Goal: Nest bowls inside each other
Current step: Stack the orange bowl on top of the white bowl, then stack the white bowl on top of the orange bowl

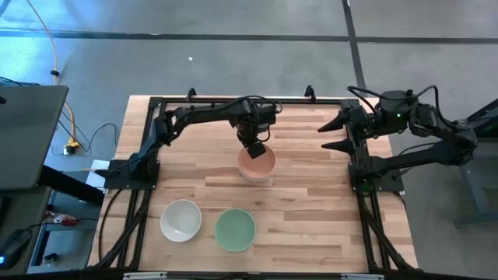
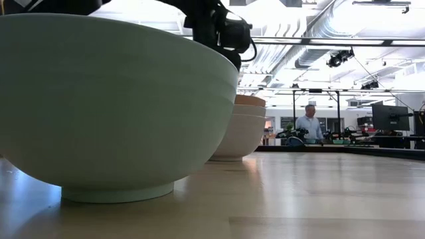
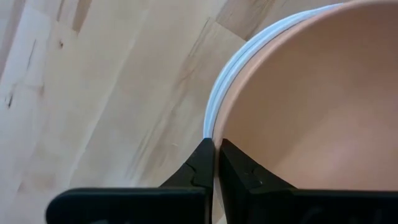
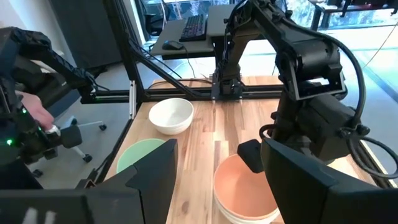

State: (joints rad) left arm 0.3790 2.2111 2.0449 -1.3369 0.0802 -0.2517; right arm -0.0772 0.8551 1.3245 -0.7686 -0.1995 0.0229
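The salmon-orange bowl (image 1: pixel 257 162) sits nested on a stack of white bowls (image 3: pixel 214 99) (two pale rims show beneath it) at the middle of the desk (image 1: pixel 311 202). The left hand (image 3: pixel 216 152) is clamped on the salmon bowl's rim, one finger inside, one outside. Toward the near edge stand a lone white bowl (image 1: pixel 180 219) on the left and the mint green bowl (image 1: pixel 235 229) just beside it, apart. The right hand (image 1: pixel 333 134) waits over the far right edge, fingers apart.
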